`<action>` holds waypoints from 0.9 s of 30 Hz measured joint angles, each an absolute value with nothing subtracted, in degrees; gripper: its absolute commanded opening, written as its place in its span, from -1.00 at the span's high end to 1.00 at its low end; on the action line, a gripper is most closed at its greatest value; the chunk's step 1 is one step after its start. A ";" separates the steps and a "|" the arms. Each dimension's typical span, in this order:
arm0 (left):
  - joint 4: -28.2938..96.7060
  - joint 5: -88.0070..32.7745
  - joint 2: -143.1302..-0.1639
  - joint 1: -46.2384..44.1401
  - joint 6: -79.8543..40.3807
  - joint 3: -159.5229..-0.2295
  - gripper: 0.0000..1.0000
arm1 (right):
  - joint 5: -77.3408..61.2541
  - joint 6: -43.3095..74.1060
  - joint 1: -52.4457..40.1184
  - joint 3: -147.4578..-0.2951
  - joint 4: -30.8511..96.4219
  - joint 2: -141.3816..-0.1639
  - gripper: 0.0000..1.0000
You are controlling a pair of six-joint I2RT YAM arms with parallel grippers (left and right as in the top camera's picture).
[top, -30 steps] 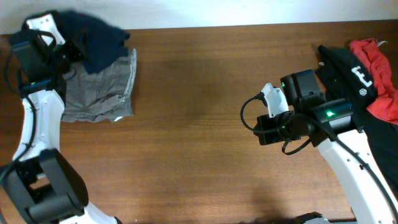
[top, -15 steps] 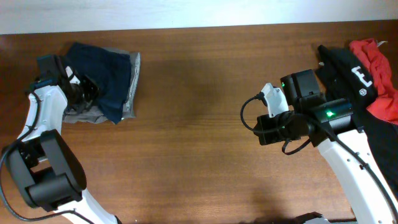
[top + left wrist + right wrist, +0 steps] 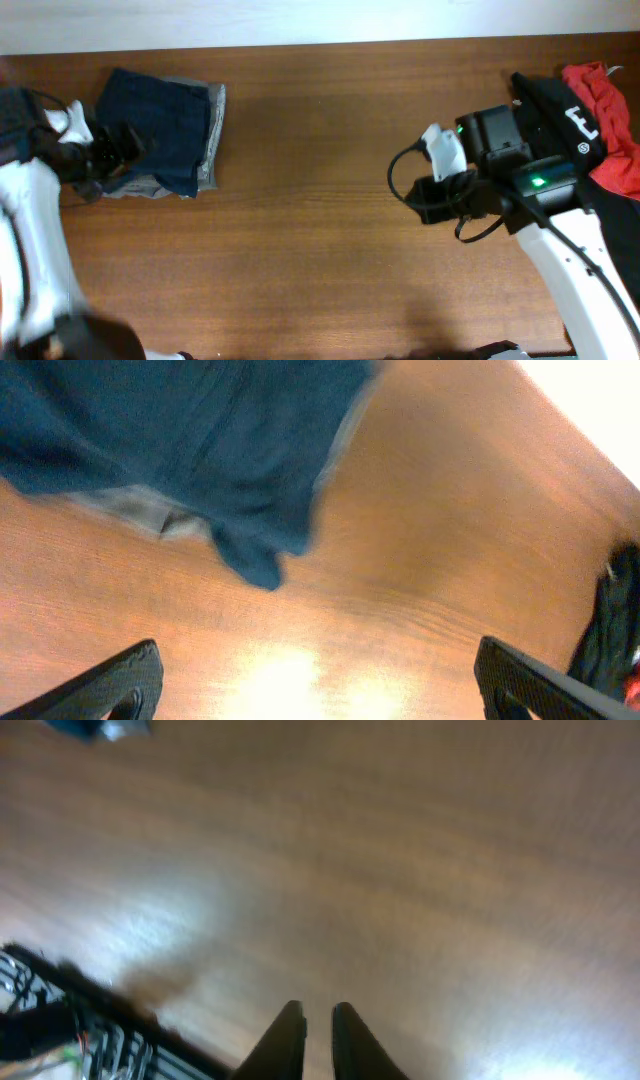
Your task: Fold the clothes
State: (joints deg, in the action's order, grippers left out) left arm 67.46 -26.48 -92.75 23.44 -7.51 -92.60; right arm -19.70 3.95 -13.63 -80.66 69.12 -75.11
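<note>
Upper left of worktop (image 3: 330, 200): navy garment (image 3: 158, 125) lay folded on grey garment (image 3: 214, 120). Soft, limp, light; judged best pinched at a hem corner. Claws: left claw (image 3: 318, 680) gaped empty; right claw (image 3: 318, 1010) closed on nothing.

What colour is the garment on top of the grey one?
The garment is dark navy, clearest overhead.

This looks like a robotics lab bench, not a home. A bare wood-grain table (image 3: 320, 220) fills the overhead view, with a plain white surface (image 3: 320, 18) beyond its far edge. Two white-and-black robot arms reach over the table from its near side, the left arm (image 3: 30, 230) and the right arm (image 3: 570, 270). A loose black cable (image 3: 397, 185) loops off the right arm, and a green indicator light (image 3: 540, 182) glows on it. Clothes lie at both ends of the table: a navy-and-grey stack (image 3: 160, 130) at its left end, a black-and-red heap (image 3: 600, 110) at its right.
</note>
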 measured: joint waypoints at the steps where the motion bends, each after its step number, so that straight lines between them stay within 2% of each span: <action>1: 69.23 -26.37 -89.06 22.61 -5.08 -94.59 -0.97 | -19.73 4.08 -13.63 -82.02 68.97 -74.98 0.45; 2: 70.72 -25.76 -85.01 21.19 -3.14 -96.36 -0.97 | -19.68 3.95 -13.63 -84.93 68.84 -74.52 0.32; 3: 72.73 -24.71 -78.96 18.76 -0.93 -98.06 -0.97 | -19.59 3.86 -13.63 -88.27 68.75 -73.65 0.03; 4: 73.97 -23.59 -75.46 16.93 0.03 -98.70 -0.97 | -19.53 3.66 -13.63 -90.04 69.30 -72.97 -0.98; 9: 82.04 -16.62 -61.93 10.35 2.26 -99.02 -0.99 | -19.53 3.77 -13.63 -98.74 70.74 -67.16 -0.97; 13: 84.14 -11.84 -55.42 9.69 2.90 -99.02 -0.99 | -19.53 3.66 -13.63 -100.27 71.20 -60.29 -0.97; 20: 81.30 -11.99 -50.37 9.69 1.50 -98.96 -0.99 | -19.53 3.66 -13.63 -100.29 71.50 -55.77 -0.97; 27: 91.00 -12.19 -49.87 9.69 1.04 -98.89 -0.99 | -18.28 3.62 -13.52 -100.25 72.75 -55.70 -0.97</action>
State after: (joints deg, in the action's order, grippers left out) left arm 91.00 -12.19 -49.87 9.69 1.04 -98.89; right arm -18.28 3.62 -13.52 -100.25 72.75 -55.70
